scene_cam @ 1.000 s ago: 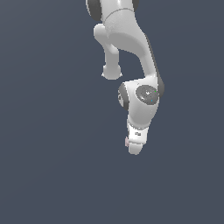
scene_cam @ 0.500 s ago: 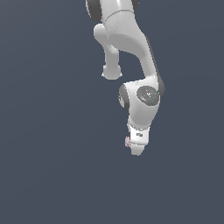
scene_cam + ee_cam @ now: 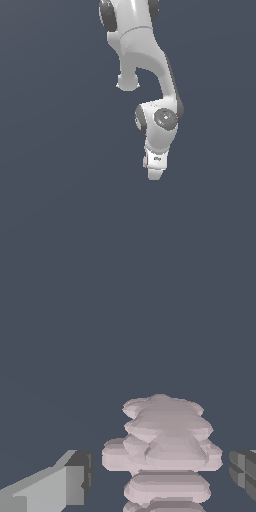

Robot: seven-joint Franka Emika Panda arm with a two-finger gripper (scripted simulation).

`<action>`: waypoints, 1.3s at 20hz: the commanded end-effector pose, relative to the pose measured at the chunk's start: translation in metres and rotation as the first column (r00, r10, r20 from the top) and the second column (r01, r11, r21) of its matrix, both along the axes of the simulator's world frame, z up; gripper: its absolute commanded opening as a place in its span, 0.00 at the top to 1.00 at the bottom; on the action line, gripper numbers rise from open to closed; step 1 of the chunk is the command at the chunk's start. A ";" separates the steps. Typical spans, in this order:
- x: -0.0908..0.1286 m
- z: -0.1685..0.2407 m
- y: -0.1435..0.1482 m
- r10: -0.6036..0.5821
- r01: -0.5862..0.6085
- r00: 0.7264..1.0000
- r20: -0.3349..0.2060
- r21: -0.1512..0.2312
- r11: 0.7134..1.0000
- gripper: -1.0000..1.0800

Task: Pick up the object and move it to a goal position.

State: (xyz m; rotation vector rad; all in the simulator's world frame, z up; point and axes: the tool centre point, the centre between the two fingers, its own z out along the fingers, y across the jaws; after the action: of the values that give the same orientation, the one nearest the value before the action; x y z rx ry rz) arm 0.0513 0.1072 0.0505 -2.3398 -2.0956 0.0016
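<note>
We see the pale pink lumpy blob [image 3: 164,448] lying between our white gripper's [image 3: 160,476] spread fingers [image 3: 55,488], neither pad touching it. Grasping, lifting and carrying to the goal remain, we judge.

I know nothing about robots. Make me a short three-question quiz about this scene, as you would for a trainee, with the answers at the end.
1. True or false: in the wrist view, the pale pink lumpy object sits between the two fingers.
2. Multiple choice: in the exterior view, how much of the object shows? A) all of it, B) only a pink sliver beside the white gripper, C) none.
3. Short answer: are the fingers pressed against the object?

Key
1. True.
2. B.
3. No; the wrist view shows a gap on each side, so the jaws stand open around it.
</note>
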 end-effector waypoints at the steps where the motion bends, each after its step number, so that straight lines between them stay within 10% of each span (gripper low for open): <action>1: 0.000 -0.009 0.000 0.001 -0.001 1.000 0.001 0.000 1.000 0.04; 5: 0.001 -0.011 0.000 0.001 -0.001 1.000 0.001 0.000 1.000 0.04; 6: 0.001 -0.011 0.000 0.001 -0.001 1.000 0.001 0.000 1.000 1.00; 26: -0.011 0.008 0.016 0.000 0.000 1.000 0.007 0.000 1.000 1.00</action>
State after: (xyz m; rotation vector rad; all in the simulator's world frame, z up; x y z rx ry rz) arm 0.0439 0.1182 0.0540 -2.3445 -2.0975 -0.0057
